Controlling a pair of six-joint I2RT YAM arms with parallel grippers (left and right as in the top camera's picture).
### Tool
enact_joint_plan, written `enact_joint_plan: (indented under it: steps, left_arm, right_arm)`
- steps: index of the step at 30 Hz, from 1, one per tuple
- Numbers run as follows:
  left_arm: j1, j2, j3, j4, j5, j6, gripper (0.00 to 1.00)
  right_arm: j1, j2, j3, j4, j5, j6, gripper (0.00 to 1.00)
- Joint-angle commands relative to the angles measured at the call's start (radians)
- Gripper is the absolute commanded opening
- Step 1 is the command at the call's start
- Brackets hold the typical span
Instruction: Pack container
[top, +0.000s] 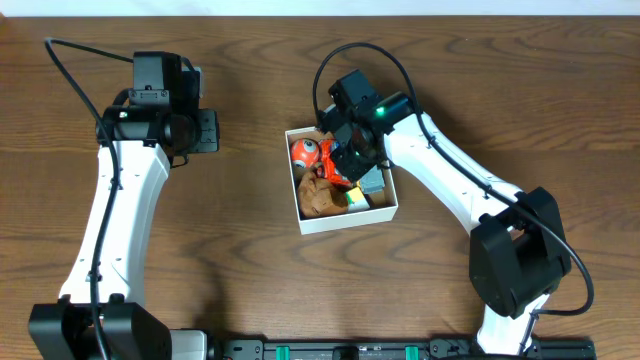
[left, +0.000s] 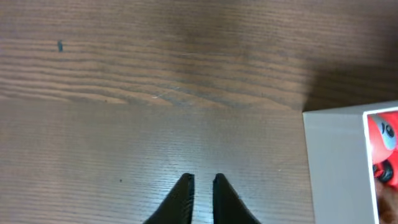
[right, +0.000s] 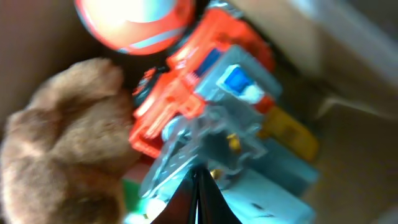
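The container (top: 350, 220) is a small white-walled box in the middle of the table; its wall also shows in the left wrist view (left: 333, 168). It holds an orange ball (top: 305, 151), a brown plush (top: 320, 197), an orange toy in clear plastic (right: 186, 93), a light blue block (top: 373, 180) and a yellow piece (top: 357, 197). My right gripper (right: 198, 177) is shut, above the toys in the container, its tips over the clear plastic of the orange toy. My left gripper (left: 203, 180) is shut and empty over bare table, left of the container.
The wooden table (top: 230, 260) lies all round the container. The right arm (top: 440, 165) reaches in from the front right over the container's right side. The left arm (top: 110, 210) runs along the left of the table.
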Motion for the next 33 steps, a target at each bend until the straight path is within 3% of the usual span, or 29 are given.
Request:
enact_joint_plan:
  steps: [1,2,5,6,7,8,9,10,11,22,28,33]
  left_arm:
    - [0.003,-0.008,0.003,-0.002,-0.005,-0.002,0.17]
    - [0.003,-0.008,0.003,-0.001,-0.005,-0.002,0.17]
    - [0.003,-0.008,0.003,0.003,-0.005,-0.002,0.38]
    - [0.003,-0.008,0.003,0.004,-0.005,-0.002,0.47]
    - [0.003,-0.008,0.003,0.005,-0.005,-0.002,0.65]
    - [0.003,-0.008,0.003,0.005,-0.005,-0.002,0.79]
    - [0.003,-0.008,0.003,0.007,-0.005,-0.002,0.98]
    - [0.003,-0.008,0.003,0.007,-0.005,-0.002,0.98]
    - [0.003,-0.008,0.003,0.007,-0.005,-0.002,0.98]
    - [0.002,-0.009,0.003,0.151,-0.013,0.044,0.98]
    - [-0.002,-0.055,-0.021,0.09,-0.019,0.053,0.98]
    - [-0.002,-0.175,-0.129,0.135,-0.019,0.022,0.98]
  right_arm:
    - [-0.018,-0.068,0.072,0.014,0.117,0.055,0.06]
    - [-0.031,-0.088,0.088,0.023,0.145,0.082,0.06]
    - [-0.089,-0.15,0.106,0.057,0.184,0.161,0.1]
    - [-0.122,-0.172,0.106,0.071,0.183,0.192,0.13]
    - [-0.161,-0.19,0.106,0.081,0.183,0.223,0.23]
    - [-0.193,-0.201,0.106,0.087,0.183,0.246,0.27]
    - [-0.227,-0.209,0.106,0.093,0.183,0.269,0.48]
    - [-0.266,-0.214,0.106,0.098,0.183,0.293,0.89]
    - [-0.299,-0.216,0.106,0.1,0.181,0.306,0.99]
    - [-0.601,-0.22,0.106,0.074,0.149,0.29,0.99]
    - [-0.64,-0.272,0.082,0.019,0.154,0.309,0.99]
    - [-0.629,-0.388,-0.054,0.074,0.153,0.309,0.99]
